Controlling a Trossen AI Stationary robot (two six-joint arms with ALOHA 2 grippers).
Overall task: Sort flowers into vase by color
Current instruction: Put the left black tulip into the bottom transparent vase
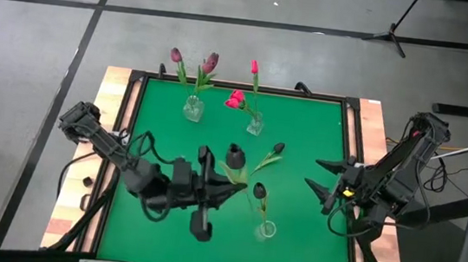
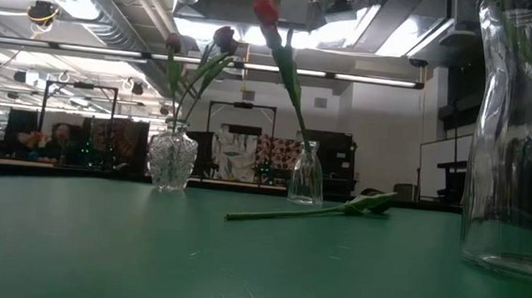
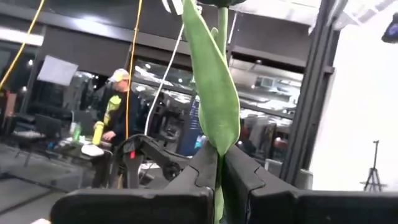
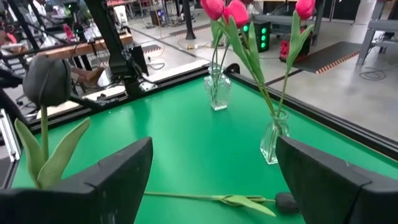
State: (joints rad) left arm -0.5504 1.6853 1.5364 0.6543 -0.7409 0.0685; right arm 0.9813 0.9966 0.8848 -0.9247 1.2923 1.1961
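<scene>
My left gripper hovers over the table's middle, shut on a near-black flower. Its broad green leaf rises past the fingertips in the left wrist view. A second dark flower lies flat on the green mat. A third stands in the near glass vase. Purple flowers stand in the far-left vase and pink ones in the far-middle vase. My right gripper waits open at the table's right, above the mat. My left gripper pinches the dark flower's stem between its two fingers, low down where the leaf starts. The stem stands upright across the fingers at their tips. The gripper comes from the table's left. The flower is lifted clear of the mat, its head uppermost.
The table has a raised black rim and wooden side strips. The near vase fills the right of the low view. Open green mat lies at the near left. A person is seen in the room beyond.
</scene>
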